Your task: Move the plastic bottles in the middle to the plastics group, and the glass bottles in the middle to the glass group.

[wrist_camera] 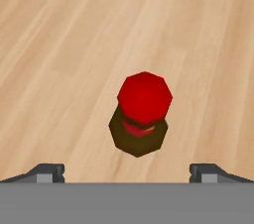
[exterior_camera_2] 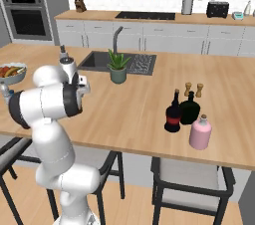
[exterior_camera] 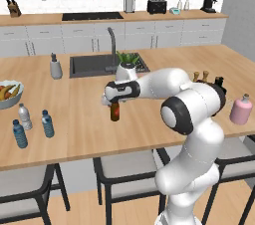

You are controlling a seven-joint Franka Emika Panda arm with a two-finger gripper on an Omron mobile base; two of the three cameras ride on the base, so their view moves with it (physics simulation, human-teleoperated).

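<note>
A slim brown glass bottle (exterior_camera: 115,113) with a red cap (wrist_camera: 144,97) stands upright in the middle of the island counter. My gripper (exterior_camera: 114,101) hangs just above it, pointing down, open, with one fingertip (wrist_camera: 47,172) wide on either side of the bottle (wrist_camera: 138,136). A pale white-capped water bottle (exterior_camera: 24,116) and two blue plastic bottles (exterior_camera: 48,123) (exterior_camera: 20,134) stand together at the left. On the right, the tall black red-labelled bottle (exterior_camera_2: 173,113) stands beside the squat black bottle (exterior_camera_2: 191,109) and the pink bottle (exterior_camera_2: 200,133).
A fruit bowl (exterior_camera: 7,95) sits at the left edge, a grey soap dispenser (exterior_camera: 56,66) by the sink (exterior_camera: 89,64), a potted plant (exterior_camera_2: 118,67) behind the arm. Two wooden shakers (exterior_camera_2: 193,89) stand behind the glass bottles. Stools line the near edge.
</note>
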